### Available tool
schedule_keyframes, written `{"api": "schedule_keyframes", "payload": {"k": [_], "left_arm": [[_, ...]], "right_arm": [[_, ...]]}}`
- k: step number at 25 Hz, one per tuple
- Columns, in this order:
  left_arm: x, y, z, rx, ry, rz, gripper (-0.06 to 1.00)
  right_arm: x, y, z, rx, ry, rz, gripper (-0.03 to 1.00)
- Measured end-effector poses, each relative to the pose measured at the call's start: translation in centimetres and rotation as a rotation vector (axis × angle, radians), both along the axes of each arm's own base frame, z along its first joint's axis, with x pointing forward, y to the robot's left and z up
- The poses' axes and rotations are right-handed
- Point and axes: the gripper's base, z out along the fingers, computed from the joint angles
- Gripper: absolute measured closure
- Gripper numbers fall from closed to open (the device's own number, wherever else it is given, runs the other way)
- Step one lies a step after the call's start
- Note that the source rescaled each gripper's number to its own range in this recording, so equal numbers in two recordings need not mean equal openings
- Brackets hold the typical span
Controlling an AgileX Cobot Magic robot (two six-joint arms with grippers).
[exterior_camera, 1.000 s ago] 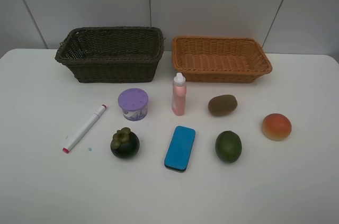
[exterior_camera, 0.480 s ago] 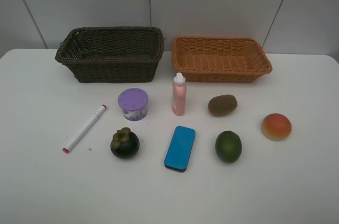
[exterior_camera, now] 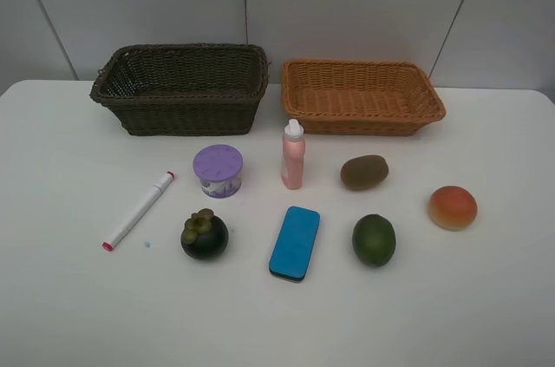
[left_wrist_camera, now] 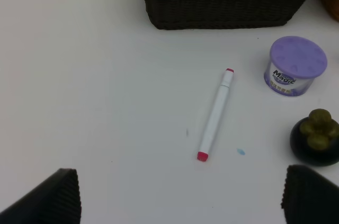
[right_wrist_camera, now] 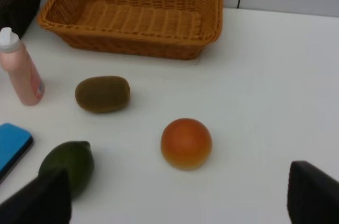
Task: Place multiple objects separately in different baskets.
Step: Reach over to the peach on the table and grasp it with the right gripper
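Item 1, left tool (left_wrist_camera: 180, 203): I am seeing its fingers standing spread wide, free of any item, hanging over the white worktop (left_wrist_camera: 79, 75).
Item 2, white marker (left_wrist_camera: 215, 114): it is lying flat just ahead of that tool, a red tip at each end.
Item 3, purple-lidded tub (left_wrist_camera: 296, 65) and mangosteen (left_wrist_camera: 317, 136): they are sitting beside the marker, apart from it, with the tub nearer the baskets.
Item 4, dark brown basket (left_wrist_camera: 222, 7): it is standing beyond the marker at the far edge.
Item 5, right tool (right_wrist_camera: 177, 200): its fingers are likewise standing wide apart, free of any item.
Item 6, orange-red fruit (right_wrist_camera: 186, 143): it is resting closest ahead of it.
Item 7, lime (right_wrist_camera: 68, 166), kiwi (right_wrist_camera: 102, 94), blue flat block (right_wrist_camera: 11, 144): they are lying further inward, each apart.
Item 8, pink bottle (right_wrist_camera: 20, 70): it is standing upright near the kiwi.
Item 9, orange-tan basket (right_wrist_camera: 132, 46): it is sitting beside the dark one.
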Motion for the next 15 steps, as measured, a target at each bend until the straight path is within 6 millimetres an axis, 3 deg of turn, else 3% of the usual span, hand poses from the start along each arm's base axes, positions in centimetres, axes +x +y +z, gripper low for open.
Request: {"api": "schedule_keyframes", "payload": {"k": [11,15], "left_arm": [[0.0,0.0,0.0,0.000,0.000,0.000,-0.05],[0.0,0.0,0.0,0.000,0.000,0.000,-0.05]], "right_arm": [[6.6,-0.2,1.2,0.003,0.250,-0.010,-0.01],[9.4,-0.3,0.8,-0.004,0.318,-0.017,-0.01]]}}
